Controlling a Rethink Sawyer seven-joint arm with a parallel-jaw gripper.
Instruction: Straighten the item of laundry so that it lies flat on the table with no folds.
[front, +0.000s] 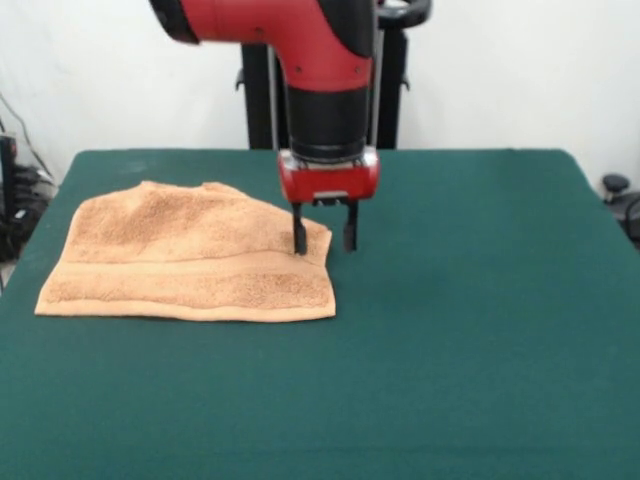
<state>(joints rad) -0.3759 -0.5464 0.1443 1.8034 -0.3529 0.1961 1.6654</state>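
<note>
The orange-tan terry towel (190, 265) lies on the left half of the dark green table (470, 320). Its near edge is straight and a flat woven band runs across it. Its far right corner looks folded in, which gives a slanted edge. My gripper (325, 240) hangs from the red and black arm above the towel's right far corner. Its two black fingers are spread apart. The left finger (299, 232) stands over the towel's edge and the right one over bare felt. It holds nothing.
The robot's black pedestal (262, 90) stands behind the table's far edge. Cables and dark equipment (15, 190) sit off the table's left side, and a black object (615, 185) off its right side.
</note>
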